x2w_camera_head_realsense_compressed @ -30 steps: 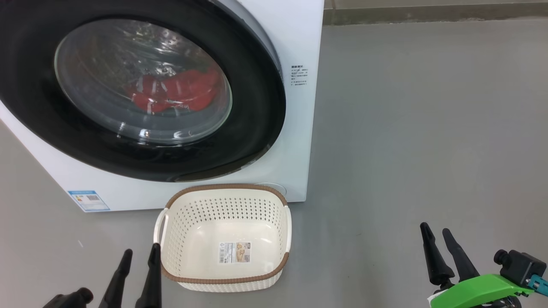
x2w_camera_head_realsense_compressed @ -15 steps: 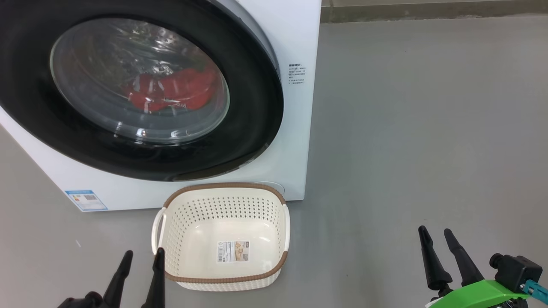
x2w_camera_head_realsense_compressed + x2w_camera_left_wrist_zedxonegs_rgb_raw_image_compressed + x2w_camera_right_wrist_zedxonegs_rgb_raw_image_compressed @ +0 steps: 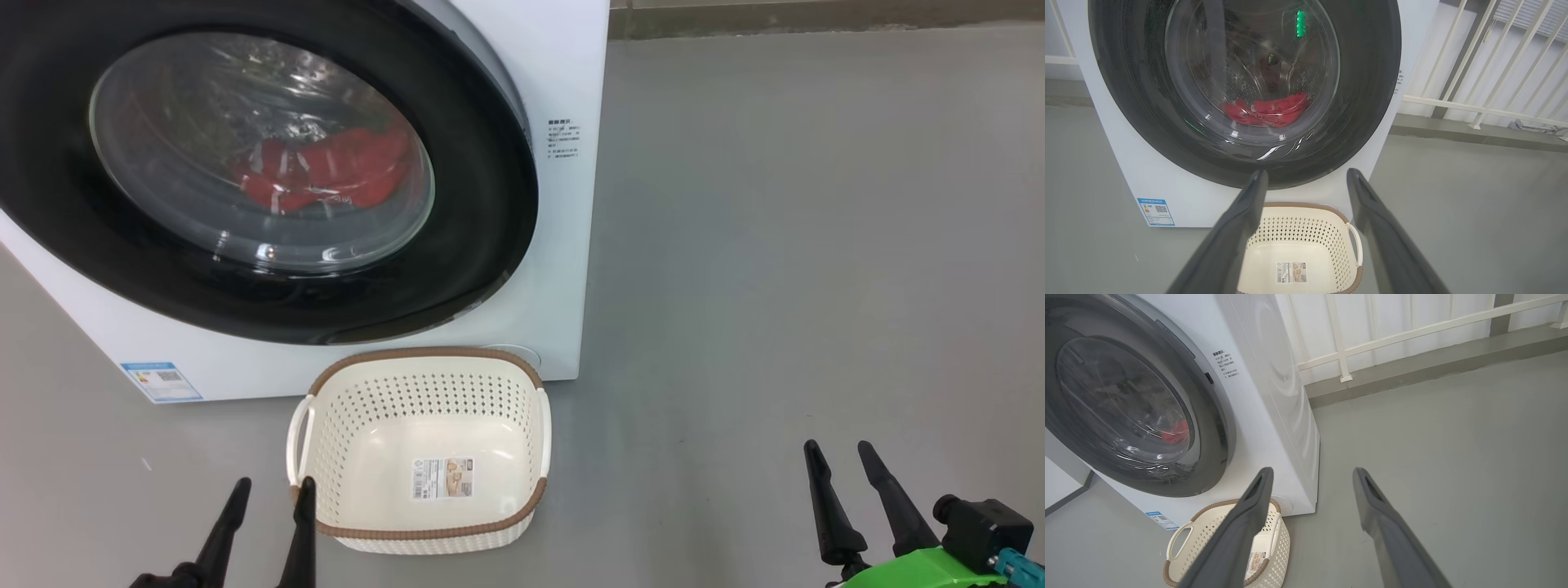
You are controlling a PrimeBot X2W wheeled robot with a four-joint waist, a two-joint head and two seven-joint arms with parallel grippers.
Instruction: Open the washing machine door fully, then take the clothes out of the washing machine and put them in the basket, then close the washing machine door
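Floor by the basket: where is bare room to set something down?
Widest bare floor: right of the washing machine and basket, ahead of the right gripper. A smaller patch lies left of the basket. Crowded: basket close before the washing machine door, left gripper at its rim.

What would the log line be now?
black-rimmed round door shut; red fabric clothes inside; cream plastic basket empty; left gripper, right gripper open

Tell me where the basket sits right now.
In the head view the basket stands on the floor at lower centre, right in front of the washing machine, with the left tool beside its left handle.
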